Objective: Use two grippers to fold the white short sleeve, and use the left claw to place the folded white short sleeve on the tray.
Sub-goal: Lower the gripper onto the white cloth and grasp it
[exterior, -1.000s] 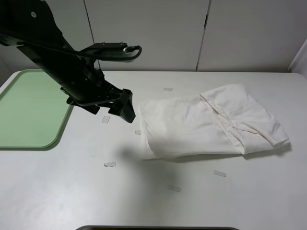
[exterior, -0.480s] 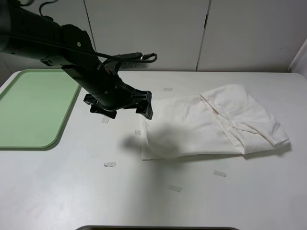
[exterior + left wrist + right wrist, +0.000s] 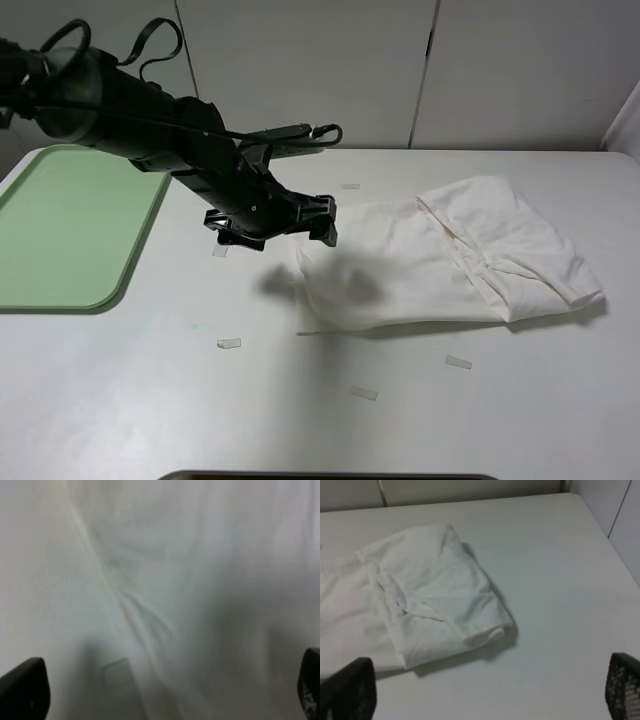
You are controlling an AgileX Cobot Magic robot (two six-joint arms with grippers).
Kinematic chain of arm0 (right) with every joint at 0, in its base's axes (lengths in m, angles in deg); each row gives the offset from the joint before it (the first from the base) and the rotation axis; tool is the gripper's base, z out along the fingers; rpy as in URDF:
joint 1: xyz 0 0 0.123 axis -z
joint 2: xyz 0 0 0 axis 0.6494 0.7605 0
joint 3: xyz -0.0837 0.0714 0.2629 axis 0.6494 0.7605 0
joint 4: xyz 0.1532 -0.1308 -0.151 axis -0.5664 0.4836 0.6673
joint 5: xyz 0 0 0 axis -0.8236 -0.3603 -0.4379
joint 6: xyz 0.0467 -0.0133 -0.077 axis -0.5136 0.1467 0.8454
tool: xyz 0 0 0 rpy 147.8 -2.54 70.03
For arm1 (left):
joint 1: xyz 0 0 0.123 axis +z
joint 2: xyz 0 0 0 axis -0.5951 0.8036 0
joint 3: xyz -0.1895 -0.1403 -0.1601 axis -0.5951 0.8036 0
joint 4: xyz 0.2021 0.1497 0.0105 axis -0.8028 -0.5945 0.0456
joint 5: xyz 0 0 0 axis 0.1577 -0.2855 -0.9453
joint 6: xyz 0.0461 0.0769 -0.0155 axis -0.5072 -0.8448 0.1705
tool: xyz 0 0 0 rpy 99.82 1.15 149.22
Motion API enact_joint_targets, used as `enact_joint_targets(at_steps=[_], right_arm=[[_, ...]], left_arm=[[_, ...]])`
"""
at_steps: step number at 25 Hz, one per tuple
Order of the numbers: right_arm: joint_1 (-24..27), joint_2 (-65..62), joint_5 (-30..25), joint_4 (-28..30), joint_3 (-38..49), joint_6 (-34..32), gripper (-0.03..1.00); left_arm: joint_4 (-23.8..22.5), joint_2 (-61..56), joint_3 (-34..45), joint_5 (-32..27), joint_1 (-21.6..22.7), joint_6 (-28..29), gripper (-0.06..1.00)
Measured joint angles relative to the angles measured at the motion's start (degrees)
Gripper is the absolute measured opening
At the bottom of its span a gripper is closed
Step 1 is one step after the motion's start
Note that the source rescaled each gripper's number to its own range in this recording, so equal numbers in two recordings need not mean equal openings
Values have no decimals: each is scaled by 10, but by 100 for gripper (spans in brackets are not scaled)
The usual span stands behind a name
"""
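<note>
The white short sleeve (image 3: 440, 262) lies folded into a wrinkled band on the right half of the table, with its thicker doubled end at the right. My left gripper (image 3: 325, 221) hovers open just over the shirt's left edge. In the left wrist view the left gripper (image 3: 165, 692) has its dark fingertips (image 3: 22, 690) spread wide over blurred white cloth (image 3: 190, 580), with nothing between them. The right gripper (image 3: 485, 690) is open too, and looks from a distance at the shirt's doubled end (image 3: 435, 590). The pale green tray (image 3: 60, 235) sits bare at the far left.
Small pale tape strips (image 3: 229, 343) (image 3: 363, 393) (image 3: 458, 362) lie scattered on the white table. White cabinet doors (image 3: 300, 70) stand behind the table's rear edge. The right arm does not show in the exterior high view.
The left arm has swung right, from beside the tray to the shirt's left edge, and turned its open gripper over the cloth. The shirt has not moved.
</note>
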Motion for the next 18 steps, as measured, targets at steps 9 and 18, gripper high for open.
enact_joint_targets(at_steps=[9,18], right_arm=[[0,0,0,0,0,0,100],[0,0,0,0,0,0,100]], left_arm=[[15,68,-28,48,-21,1,99],[16,95,-42,66,-32,1,99]])
